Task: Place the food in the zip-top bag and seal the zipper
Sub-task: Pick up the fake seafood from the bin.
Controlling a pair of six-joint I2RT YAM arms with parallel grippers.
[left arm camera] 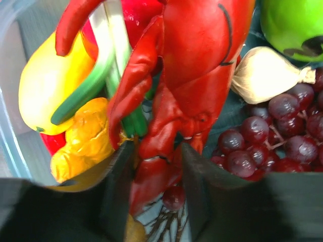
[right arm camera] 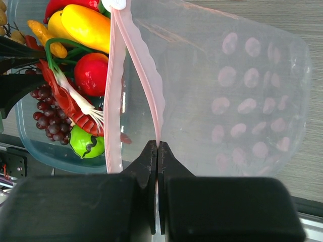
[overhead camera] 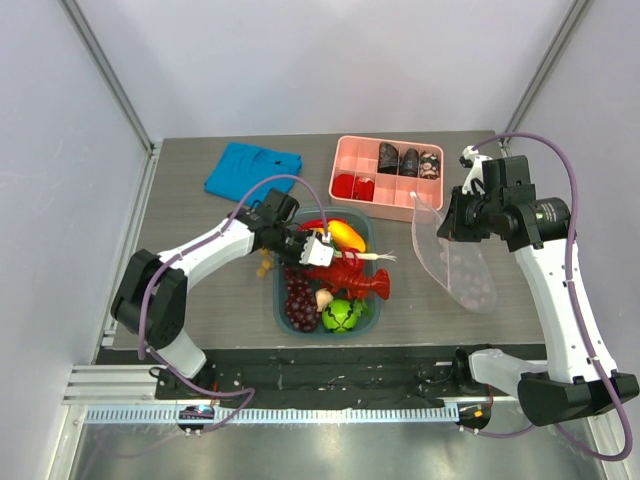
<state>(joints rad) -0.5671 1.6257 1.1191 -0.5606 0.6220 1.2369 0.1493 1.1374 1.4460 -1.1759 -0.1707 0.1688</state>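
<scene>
The teal tub [overhead camera: 280, 305] holds the food: a red lobster [overhead camera: 360, 278], a yellow fruit [overhead camera: 347, 235], a green ball [overhead camera: 341, 315], grapes [overhead camera: 300, 295] and a green onion [right arm camera: 65, 80]. My left gripper [left arm camera: 156, 148] reaches into the tub from the left. Its fingers press both sides of the lobster [left arm camera: 202, 60], which still lies on the other food. My right gripper [right arm camera: 158, 146] is shut on one pink zipper [right arm camera: 146, 65] lip and holds the clear dotted zip-top bag [overhead camera: 465, 265] upright to the right of the tub. The bag's mouth gapes towards the tub.
A pink divided tray [overhead camera: 342, 165] with dark and red pieces stands at the back. A blue cloth [overhead camera: 253, 170] lies at the back left. A small yellow piece [overhead camera: 264, 268] sits on the table just left of the tub.
</scene>
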